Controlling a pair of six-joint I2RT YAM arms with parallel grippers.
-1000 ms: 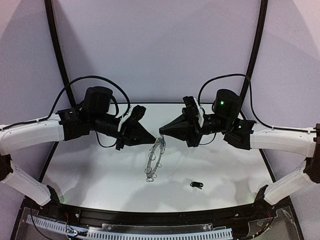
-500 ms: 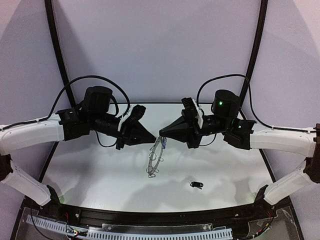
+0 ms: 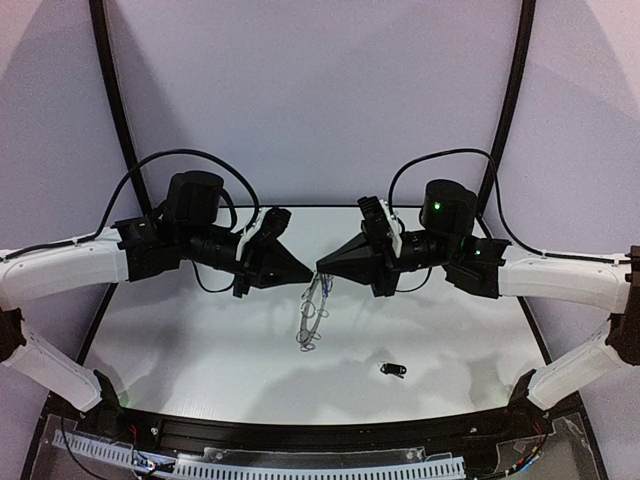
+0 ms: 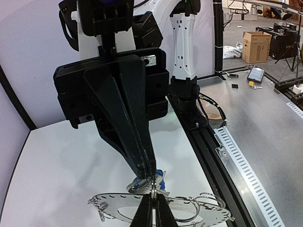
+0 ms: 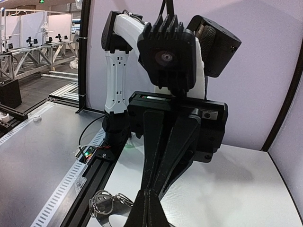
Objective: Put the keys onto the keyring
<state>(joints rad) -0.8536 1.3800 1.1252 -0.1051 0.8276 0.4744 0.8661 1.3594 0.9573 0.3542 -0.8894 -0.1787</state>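
Left gripper [image 3: 308, 283] clamps the keyring [image 4: 110, 199] over the white table [image 3: 180, 340], right gripper [image 3: 319, 268] the blue key [image 4: 161, 178]. Lilac walls [image 3: 320, 100] enclose it

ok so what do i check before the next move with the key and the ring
1. Left gripper shut on the keyring: ok.
2. Right gripper shut, blue key at its tip: ok.
3. Blue key threaded onto a wire loop: cannot tell.
4. Black key on the keyring: not ok, it lies apart on the table.
5. Room between the two gripper tips: cannot tell, they look almost touching.
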